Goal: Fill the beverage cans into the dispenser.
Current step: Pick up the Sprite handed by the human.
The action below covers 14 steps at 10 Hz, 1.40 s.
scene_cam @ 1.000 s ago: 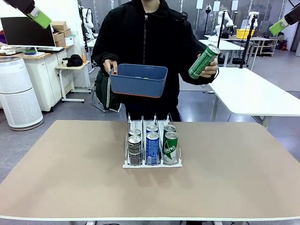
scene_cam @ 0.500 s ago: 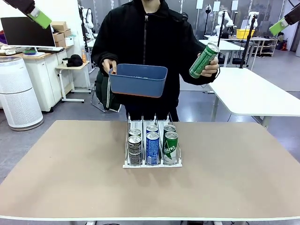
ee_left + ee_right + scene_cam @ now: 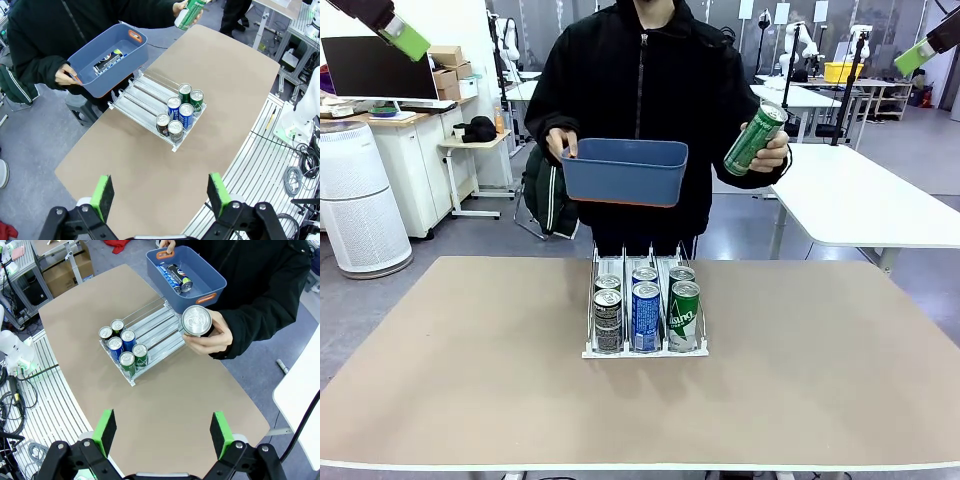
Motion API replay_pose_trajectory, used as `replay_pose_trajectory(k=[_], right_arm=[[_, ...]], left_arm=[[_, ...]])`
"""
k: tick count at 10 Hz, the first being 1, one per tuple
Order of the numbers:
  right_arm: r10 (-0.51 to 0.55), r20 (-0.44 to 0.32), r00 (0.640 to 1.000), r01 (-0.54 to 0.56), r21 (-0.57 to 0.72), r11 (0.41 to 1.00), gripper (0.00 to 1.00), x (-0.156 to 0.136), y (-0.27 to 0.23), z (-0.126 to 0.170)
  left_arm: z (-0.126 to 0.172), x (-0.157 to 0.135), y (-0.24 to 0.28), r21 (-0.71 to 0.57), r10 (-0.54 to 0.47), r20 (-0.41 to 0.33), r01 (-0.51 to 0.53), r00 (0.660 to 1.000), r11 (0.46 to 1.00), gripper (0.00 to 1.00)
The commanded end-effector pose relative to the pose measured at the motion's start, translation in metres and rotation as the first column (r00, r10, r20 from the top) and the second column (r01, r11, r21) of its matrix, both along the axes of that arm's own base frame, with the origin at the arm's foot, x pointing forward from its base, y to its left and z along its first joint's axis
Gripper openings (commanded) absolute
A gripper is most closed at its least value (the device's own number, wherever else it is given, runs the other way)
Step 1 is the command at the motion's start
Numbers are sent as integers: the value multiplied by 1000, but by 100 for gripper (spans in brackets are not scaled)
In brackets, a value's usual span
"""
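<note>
The white dispenser (image 3: 638,262) stands mid-table with several beverage cans in its front end: black-and-silver (image 3: 608,320), blue (image 3: 646,316) and green (image 3: 684,315), each with another behind it. Across the table a person holds a green can (image 3: 755,138) in one hand and a blue bin (image 3: 624,172) in the other. The bin (image 3: 200,270) has more cans (image 3: 175,275) lying in it. High above the table, my left gripper (image 3: 161,195) and right gripper (image 3: 163,433) are both open and hold nothing. The dispenser (image 3: 145,95) lies far below them.
The brown table (image 3: 470,380) has free room to the left, to the right and in front of the dispenser. Behind the person are a white table (image 3: 860,200) at the right and a white air purifier (image 3: 355,200) at the left.
The person has shifted a little to the right with the blue bin; the green can stays raised in the other hand. Both grippers have stayed where they were.
</note>
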State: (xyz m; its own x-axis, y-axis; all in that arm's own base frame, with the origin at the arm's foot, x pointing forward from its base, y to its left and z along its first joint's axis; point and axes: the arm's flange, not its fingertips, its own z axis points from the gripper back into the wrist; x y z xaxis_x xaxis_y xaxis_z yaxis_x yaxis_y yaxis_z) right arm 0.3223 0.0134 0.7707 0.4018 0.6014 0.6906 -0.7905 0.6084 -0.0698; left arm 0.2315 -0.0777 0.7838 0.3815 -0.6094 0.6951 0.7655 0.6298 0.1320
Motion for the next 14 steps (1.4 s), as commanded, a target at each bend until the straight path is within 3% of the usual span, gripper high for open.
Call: replay_pose_trajectory(k=[1,12,14], right_arm=[[-1,1,1000,1,0,1000,100,0,0,0],[0,0,1000,0,0,1000,100,0,0,0],[22,-43,999,-22,-17,1000,100,33,14,4]], left_arm=[[0,0,-1,-11,8,-1,-8,1000,1000,100],[0,0,-1,-11,8,-1,-8,1000,1000,100],[0,0,-1,-11,8,-1,-8,1000,1000,100]])
